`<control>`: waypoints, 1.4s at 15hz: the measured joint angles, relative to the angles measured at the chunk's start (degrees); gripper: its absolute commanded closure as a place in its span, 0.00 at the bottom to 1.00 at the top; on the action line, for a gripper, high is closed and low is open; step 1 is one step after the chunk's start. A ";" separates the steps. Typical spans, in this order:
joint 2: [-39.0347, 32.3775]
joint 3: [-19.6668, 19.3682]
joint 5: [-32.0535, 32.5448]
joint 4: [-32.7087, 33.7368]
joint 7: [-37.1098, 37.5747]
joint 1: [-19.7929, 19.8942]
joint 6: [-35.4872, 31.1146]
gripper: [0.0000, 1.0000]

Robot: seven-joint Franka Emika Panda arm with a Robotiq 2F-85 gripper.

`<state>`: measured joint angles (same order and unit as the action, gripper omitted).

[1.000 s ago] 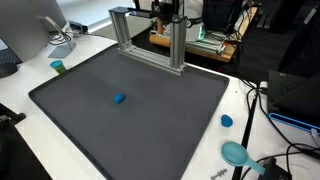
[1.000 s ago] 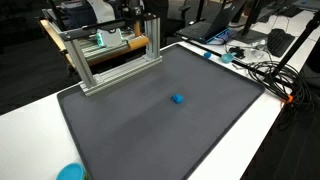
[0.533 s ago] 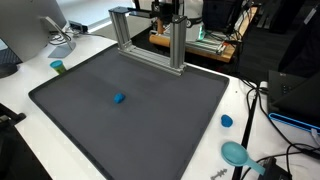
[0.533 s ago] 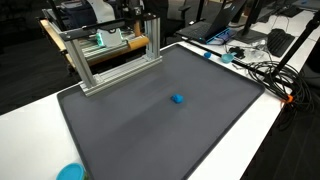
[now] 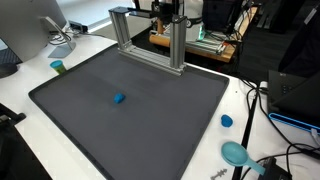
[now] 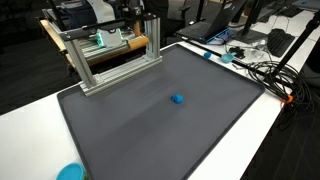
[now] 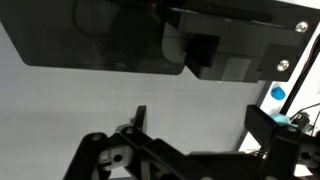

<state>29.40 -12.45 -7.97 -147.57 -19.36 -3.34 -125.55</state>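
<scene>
Blue block (image 5: 118,98), perhaps foam, rests mid dark mat (image 5: 160,125).

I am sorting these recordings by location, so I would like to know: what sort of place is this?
Most likely a robotics lab or workshop. An aluminium frame stands at the edge of a dark mat on a white table, with loose cables and a monitor nearby.
</scene>
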 measured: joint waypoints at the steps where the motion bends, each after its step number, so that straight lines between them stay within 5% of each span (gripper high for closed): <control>1: 0.00 0.10 0.00 0.00 0.00 0.10 0.00 0.00; 8: 3.74 10.15 5.31 -4.82 16.05 5.58 -9.60 0.00; 11: 7.72 14.18 8.73 -7.36 23.16 7.90 -8.46 0.00; 15: 12.68 13.45 7.97 -8.33 19.73 5.29 -1.11 0.00; 21: 13.30 12.32 8.11 -8.38 19.00 3.55 -0.88 0.00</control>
<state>42.70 -0.13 0.14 -155.95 -0.36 0.20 -126.43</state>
